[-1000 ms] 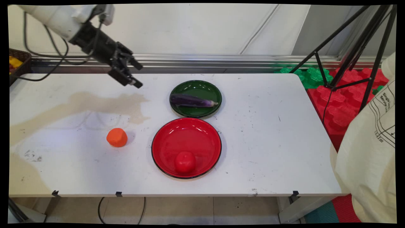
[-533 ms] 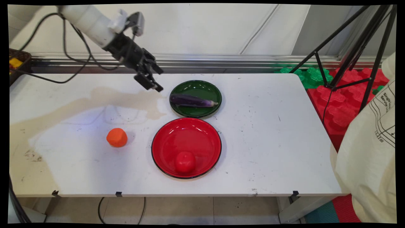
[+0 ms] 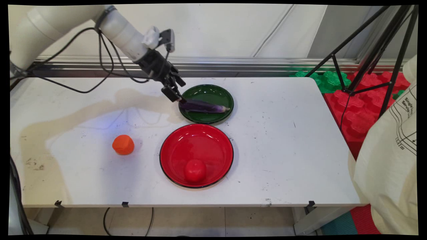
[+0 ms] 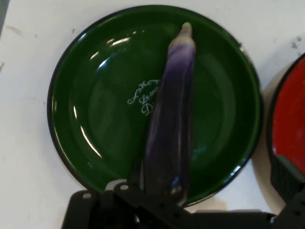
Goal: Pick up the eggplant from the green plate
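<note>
Starting at the left of the bench (image 3: 283, 150), there's an orange ball-shaped thing (image 3: 123, 144) sitting alone on the bare surface, well apart from both plates. Nothing props it up. It looks slightly flattened underneath, which is probably why it stays put.

Moving in, the white arm reaches down from the upper left with black cables looping off it, and the end effector (image 3: 181, 91) hangs tilted just over the left rim of the green plate (image 3: 218, 93). It's spread and carries nothing. In the hand view one of its fingers (image 4: 286, 179) stands far off to one side, and the black linkage fills the bottom.

The nearest thing is the purple eggplant (image 3: 203, 106), which lies flat across the green plate. Its dark, thick end points at the end effector and its pale tip points away to the right. From the main view the lower finger looks to be right at that thick end, but whether it's touching or how far off it is, I can't tell. The hand's own camera looks straight down the eggplant's length, so the hand seems lined up with it rather than across it. The plate's raised rim is cradling the eggplant, I'd say.

Just in front sits the bigger red plate (image 3: 186, 140), with a red tomato (image 3: 195, 170) settled at its near edge, likely held against the rim's slope.

Further right the bench runs bare. Beyond its edge are a black tripod (image 3: 367, 50), red and green foam mats (image 3: 353, 110), and someone in a cream shirt (image 3: 390, 160) at the far right.
</note>
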Robot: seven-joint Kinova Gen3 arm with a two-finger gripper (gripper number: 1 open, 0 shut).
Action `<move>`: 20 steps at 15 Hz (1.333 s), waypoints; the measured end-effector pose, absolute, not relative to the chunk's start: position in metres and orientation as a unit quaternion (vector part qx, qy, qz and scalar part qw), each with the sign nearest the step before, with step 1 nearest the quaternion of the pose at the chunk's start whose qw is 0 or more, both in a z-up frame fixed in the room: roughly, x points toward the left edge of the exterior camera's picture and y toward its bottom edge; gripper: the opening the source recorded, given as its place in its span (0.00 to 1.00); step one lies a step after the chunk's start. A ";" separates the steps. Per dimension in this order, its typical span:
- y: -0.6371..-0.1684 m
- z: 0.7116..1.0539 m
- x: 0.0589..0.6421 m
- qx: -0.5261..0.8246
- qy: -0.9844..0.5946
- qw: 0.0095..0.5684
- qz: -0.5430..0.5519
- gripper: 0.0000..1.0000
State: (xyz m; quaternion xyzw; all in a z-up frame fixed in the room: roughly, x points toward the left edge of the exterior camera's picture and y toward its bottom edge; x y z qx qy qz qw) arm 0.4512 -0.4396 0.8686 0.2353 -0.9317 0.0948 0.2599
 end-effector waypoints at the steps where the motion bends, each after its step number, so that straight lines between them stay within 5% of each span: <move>1: -0.443 0.865 0.449 0.236 -0.932 0.257 0.094 1.00; 18: -0.488 0.802 0.421 0.236 -0.947 0.204 0.074 1.00; 19: -0.489 0.801 0.420 0.236 -0.947 0.204 0.074 0.00; 20: -0.490 0.800 0.420 0.237 -0.947 0.204 0.074 0.00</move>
